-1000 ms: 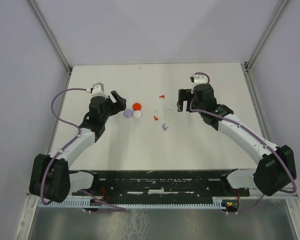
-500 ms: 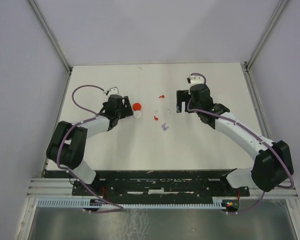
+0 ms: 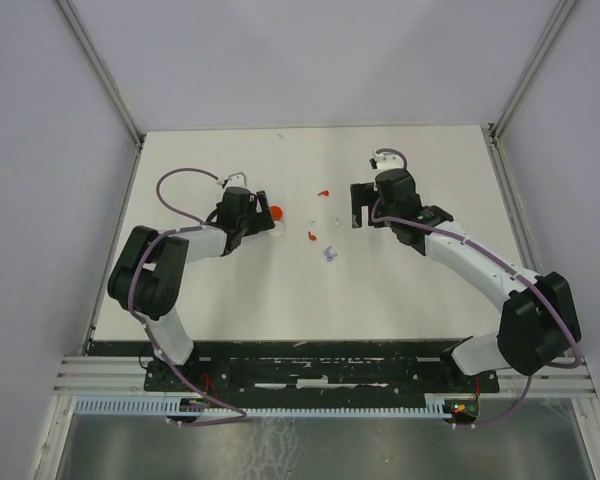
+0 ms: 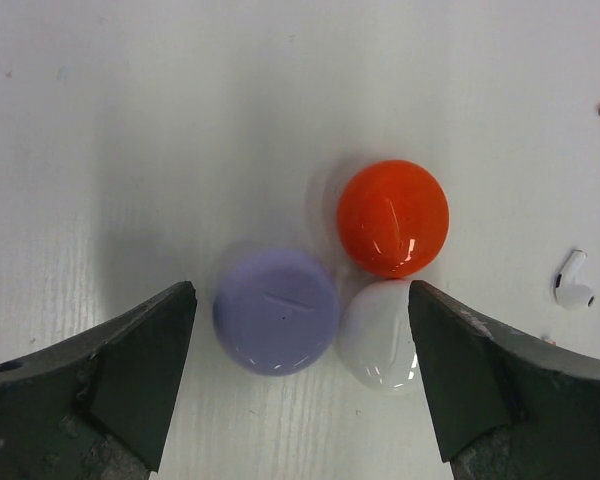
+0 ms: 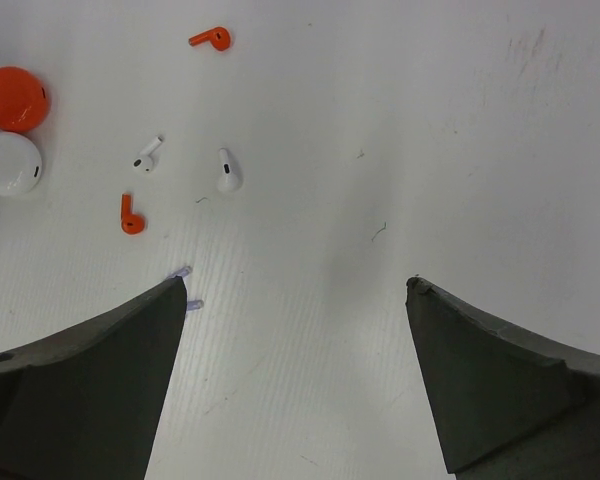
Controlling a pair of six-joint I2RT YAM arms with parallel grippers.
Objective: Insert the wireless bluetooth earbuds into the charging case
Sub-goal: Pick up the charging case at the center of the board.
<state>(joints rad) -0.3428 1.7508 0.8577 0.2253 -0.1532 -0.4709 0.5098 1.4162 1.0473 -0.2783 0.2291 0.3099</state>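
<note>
While both arms are stretched out over the white table point(image 3: 380, 290), the left gripper point(image 4: 300, 335) and the right gripper point(image 5: 295, 295) are held with jaws wide apart. Nothing is gripped by either.

The left gripper is parked low at a tight cluster of three glossy round plastic charging cases. The lavender round case point(image 4: 276, 325) and the white round case point(image 4: 380, 333) are framed side by side between its fingers. The red round case point(image 4: 392, 217) is set just beyond them, against the white one. A narrow gap is seen between the lavender case and the finger on that side. On the white side, contact cannot be told.

The right gripper is held over bare table, well apart from the cases.

The tiny plastic earbuds are scattered loose on the table between the two grippers:
- One red earbud point(image 5: 212, 38) is seen farthest out.
- A white earbud point(image 5: 147, 155) and a second white earbud point(image 5: 228, 171) are laid near each other.
- A second red earbud point(image 5: 130, 216) is placed just nearer than the white pair.
- The lavender earbuds point(image 5: 180, 272) are found right at the edge of one right-gripper finger, too small to be resolved well.
</note>
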